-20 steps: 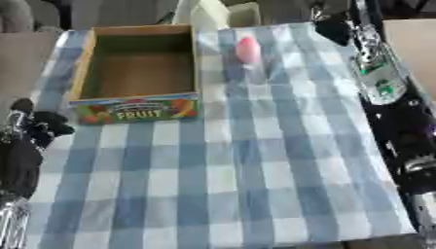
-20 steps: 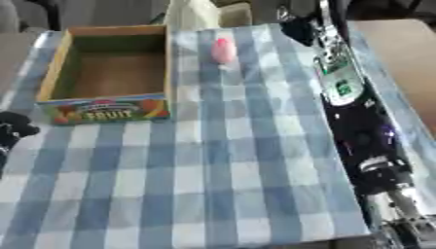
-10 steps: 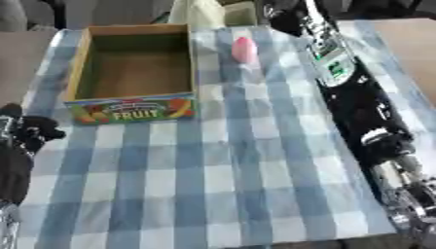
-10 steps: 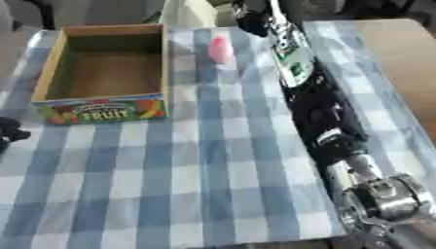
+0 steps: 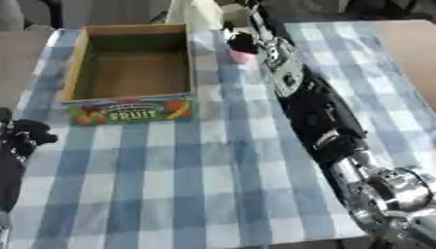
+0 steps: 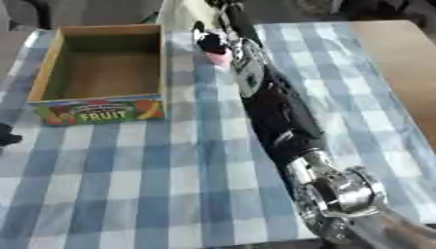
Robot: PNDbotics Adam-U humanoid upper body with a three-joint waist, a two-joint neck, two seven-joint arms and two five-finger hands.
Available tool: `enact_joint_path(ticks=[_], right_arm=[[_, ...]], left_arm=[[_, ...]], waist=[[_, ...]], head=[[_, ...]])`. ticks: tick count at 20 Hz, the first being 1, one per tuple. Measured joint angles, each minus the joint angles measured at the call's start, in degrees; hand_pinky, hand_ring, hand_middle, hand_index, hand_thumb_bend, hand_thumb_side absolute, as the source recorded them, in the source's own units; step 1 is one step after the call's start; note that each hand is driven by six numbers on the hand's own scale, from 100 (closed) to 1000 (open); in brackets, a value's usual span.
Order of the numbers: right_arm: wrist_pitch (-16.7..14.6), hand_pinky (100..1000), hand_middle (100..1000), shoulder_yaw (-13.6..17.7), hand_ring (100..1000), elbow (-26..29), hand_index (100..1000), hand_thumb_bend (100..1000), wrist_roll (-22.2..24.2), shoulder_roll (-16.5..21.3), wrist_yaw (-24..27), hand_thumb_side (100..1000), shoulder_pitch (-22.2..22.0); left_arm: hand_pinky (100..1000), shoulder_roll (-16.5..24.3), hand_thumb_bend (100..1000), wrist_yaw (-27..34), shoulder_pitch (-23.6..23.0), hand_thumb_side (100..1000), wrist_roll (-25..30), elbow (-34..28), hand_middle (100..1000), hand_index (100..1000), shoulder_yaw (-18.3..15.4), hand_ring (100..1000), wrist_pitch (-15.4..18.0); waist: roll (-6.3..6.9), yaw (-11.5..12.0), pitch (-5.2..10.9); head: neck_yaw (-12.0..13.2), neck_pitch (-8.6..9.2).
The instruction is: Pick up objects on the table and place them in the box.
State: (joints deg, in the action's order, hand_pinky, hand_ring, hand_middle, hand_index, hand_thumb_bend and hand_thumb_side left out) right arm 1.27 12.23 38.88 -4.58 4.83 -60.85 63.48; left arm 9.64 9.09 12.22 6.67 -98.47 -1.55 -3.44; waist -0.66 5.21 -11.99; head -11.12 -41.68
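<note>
The pink object lies just right of the box, beside its far right corner, directly under the right hand, whose fingers cannot be told open or closed, while the left hand rests open and empty well nearer than the box

One box — one pink object

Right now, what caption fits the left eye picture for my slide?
Right hand reaches over the pink object beside the empty fruit box.
</note>
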Motion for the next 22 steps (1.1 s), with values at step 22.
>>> enact_joint_path(ticks=[22], right_arm=[[7.2,617,767,2.1,850,-4.0,841,131,5.1,0.0,-8.7,100,-1.2]], left_arm=[[717,0.0,114,0.0,0.1,884,0.1,0.0,523,490,0.0,532,0.1]], waist=[[0.2,-0.1,0.0]], head=[[-0.8,0.93]])
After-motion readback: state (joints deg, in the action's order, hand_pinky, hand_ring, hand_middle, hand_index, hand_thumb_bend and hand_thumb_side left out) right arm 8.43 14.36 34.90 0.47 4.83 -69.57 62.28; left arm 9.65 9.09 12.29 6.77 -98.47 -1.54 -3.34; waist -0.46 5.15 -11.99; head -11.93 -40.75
